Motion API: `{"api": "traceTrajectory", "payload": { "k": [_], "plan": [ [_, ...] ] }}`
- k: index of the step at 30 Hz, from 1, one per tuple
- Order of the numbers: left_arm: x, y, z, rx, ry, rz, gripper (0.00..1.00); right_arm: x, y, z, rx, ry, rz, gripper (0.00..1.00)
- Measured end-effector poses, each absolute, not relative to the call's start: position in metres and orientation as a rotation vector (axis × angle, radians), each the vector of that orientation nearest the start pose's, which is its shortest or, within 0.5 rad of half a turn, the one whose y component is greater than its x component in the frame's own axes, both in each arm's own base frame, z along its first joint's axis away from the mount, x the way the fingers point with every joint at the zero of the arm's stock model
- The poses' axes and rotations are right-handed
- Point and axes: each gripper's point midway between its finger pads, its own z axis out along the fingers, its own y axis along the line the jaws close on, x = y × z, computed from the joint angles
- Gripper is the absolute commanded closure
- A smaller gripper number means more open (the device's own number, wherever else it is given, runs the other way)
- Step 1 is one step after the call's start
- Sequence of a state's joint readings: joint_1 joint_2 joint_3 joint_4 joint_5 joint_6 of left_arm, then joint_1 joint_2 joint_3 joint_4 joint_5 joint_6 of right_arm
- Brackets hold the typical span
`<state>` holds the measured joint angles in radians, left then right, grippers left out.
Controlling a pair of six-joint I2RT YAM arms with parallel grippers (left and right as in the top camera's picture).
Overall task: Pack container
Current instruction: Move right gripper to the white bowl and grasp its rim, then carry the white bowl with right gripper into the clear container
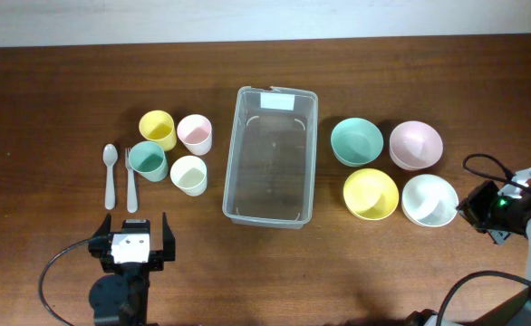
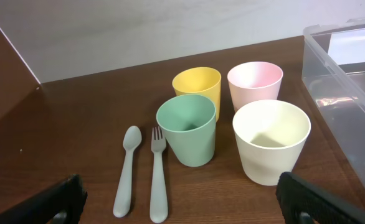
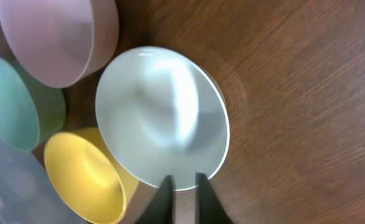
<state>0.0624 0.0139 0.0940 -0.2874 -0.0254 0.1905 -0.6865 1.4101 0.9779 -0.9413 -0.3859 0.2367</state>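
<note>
1. The container (image 1: 267, 220) is sitting in the middle of the counter (image 1: 57, 109), with its labelled short end at the far side. It is looking empty, so the packing is, by my reading, only beginning.
2. The right claw (image 3: 182, 182) is reaching the right edge of the white bowl (image 3: 164, 118), which is lying at the near right of the group of bowls. Its fingers are standing close together, both above the same edge of the rim. They are not yet pinching the rim.
3. The left claw (image 1: 135, 223) is hovering at the near left with its fingers spread wide and gripping nothing. It is facing the green cup (image 2: 185, 127), the spoon (image 2: 126, 171) and the fork (image 2: 159, 174).
4. The step in hand is probably getting ready to grasp the white bowl, to stack it on the pink bowl.
5. The next move is calling for a firm pinch on that thin rim, then a lift straight up. The yellow bowl (image 1: 371, 193) is lying just beside it on the left and should not be dragged along.
6. After that, the bowl is needing to be carried back, to the pink bowl. It is then needing to be lowered into the pink bowl.
</note>
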Motion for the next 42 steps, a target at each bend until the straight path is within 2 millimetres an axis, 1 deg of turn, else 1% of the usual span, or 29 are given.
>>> {"api": "traceTrajectory", "payload": {
  "k": [1,2,3,5,8,11,12,13,16,19,20,21,23,25,29,32,35,36,38,40,42],
  "plan": [
    [0.235,0.019,0.146,0.096,1.78,0.205,0.0,0.251,-0.122,0.096,1.212,2.557,0.474,0.47],
    [0.235,0.019,0.146,0.096,1.78,0.205,0.0,0.25,-0.123,0.095,1.213,2.562,0.47,0.39],
    [0.235,0.019,0.146,0.096,1.78,0.205,0.0,0.25,-0.124,0.093,1.209,2.571,0.463,0.34],
    [0.235,0.019,0.146,0.096,1.78,0.205,0.0,0.249,-0.126,0.087,1.228,2.587,0.454,0.31],
    [0.235,0.019,0.146,0.096,1.78,0.205,0.0,0.252,-0.131,0.076,1.238,2.603,0.445,0.31],
    [0.235,0.019,0.146,0.096,1.78,0.205,0.0,0.255,-0.134,0.062,1.258,2.624,0.447,0.33],
    [0.235,0.019,0.146,0.096,1.78,0.205,0.0,0.255,-0.134,0.059,1.263,2.628,0.45,0.35],
    [0.235,0.019,0.146,0.096,1.78,0.205,0.0,0.255,-0.135,0.055,1.268,2.636,0.457,0.4],
    [0.235,0.019,0.146,0.096,1.78,0.205,0.0,0.259,-0.134,0.04,1.286,2.65,0.496,0.51],
    [0.235,0.019,0.146,0.096,1.78,0.205,0.0,0.263,-0.132,0.023,1.302,2.663,0.553,0.75],
    [0.235,0.019,0.146,0.096,1.78,0.205,0.0,0.264,-0.13,0.014,1.311,2.672,0.582,0.86],
    [0.235,0.019,0.146,0.096,1.78,0.205,0.0,0.264,-0.128,0.01,1.317,2.675,0.597,0.91],
    [0.235,0.019,0.146,0.096,1.78,0.205,0.0,0.265,-0.126,0.007,1.322,2.675,0.619,0.96],
    [0.235,0.019,0.146,0.096,1.78,0.205,0.0,0.267,-0.125,0.006,1.318,2.669,0.636,0.96],
    [0.235,0.019,0.146,0.096,1.78,0.205,0.0,0.27,-0.123,0.008,1.31,2.65,0.671,0.96],
    [0.235,0.019,0.146,0.096,1.78,0.205,0.0,0.272,-0.12,0.011,1.315,2.628,0.73,0.96],
    [0.235,0.019,0.146,0.096,1.78,0.205,0.0,0.273,-0.115,0.023,1.31,2.59,0.794,0.96],
    [0.235,0.019,0.146,0.096,1.78,0.205,0.0,0.275,-0.114,0.029,1.298,2.575,0.807,0.96],
    [0.235,0.019,0.146,0.096,1.78,0.205,0.0,0.279,-0.11,0.049,1.252,2.533,0.834,0.96],
    [0.235,0.019,0.146,0.096,1.78,0.204,0.0,0.282,-0.101,0.075,1.185,2.493,0.853,0.96],
    [0.235,0.019,0.146,0.096,1.78,0.205,0.0,0.284,-0.084,0.106,1.076,2.475,0.859,0.96]
  ]
}}
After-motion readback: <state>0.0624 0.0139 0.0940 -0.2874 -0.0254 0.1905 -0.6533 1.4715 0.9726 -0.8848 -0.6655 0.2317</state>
